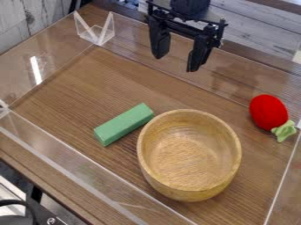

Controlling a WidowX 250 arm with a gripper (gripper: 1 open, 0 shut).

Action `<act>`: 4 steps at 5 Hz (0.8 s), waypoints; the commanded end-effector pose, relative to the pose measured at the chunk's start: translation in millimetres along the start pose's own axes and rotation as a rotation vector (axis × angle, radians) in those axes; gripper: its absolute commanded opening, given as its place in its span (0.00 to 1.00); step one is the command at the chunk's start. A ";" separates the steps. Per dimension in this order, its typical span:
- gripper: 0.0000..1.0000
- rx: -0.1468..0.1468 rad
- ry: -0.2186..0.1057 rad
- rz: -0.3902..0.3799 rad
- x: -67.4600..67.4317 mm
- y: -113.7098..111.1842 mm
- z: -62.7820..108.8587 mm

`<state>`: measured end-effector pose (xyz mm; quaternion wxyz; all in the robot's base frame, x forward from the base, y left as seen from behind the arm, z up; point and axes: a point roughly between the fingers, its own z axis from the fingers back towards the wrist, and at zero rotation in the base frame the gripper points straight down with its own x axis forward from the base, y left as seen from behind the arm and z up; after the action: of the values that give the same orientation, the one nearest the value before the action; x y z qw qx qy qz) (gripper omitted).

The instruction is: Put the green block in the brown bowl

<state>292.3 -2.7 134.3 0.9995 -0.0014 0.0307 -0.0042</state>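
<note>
The green block, a flat mid-green bar, lies on the wooden table just left of the brown bowl, almost touching its rim. The bowl is a large round light-brown wooden one and holds nothing. My gripper hangs above the far part of the table, well behind both the block and the bowl. Its two black fingers point down, stand apart, and hold nothing.
A red strawberry-like toy with a green leaf sits at the right edge. Clear acrylic walls fence the table, and a clear stand sits at the back left. Bare wood lies between the gripper and the block.
</note>
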 end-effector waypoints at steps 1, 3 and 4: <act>1.00 -0.001 0.032 -0.009 -2.4 8.4 -17.5; 1.00 0.012 -0.023 -0.120 -49.8 41.9 -37.8; 1.00 0.017 -0.059 -0.186 -67.6 51.5 -39.3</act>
<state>219.5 47.4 91.1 0.9953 -0.0026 0.0177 -0.0948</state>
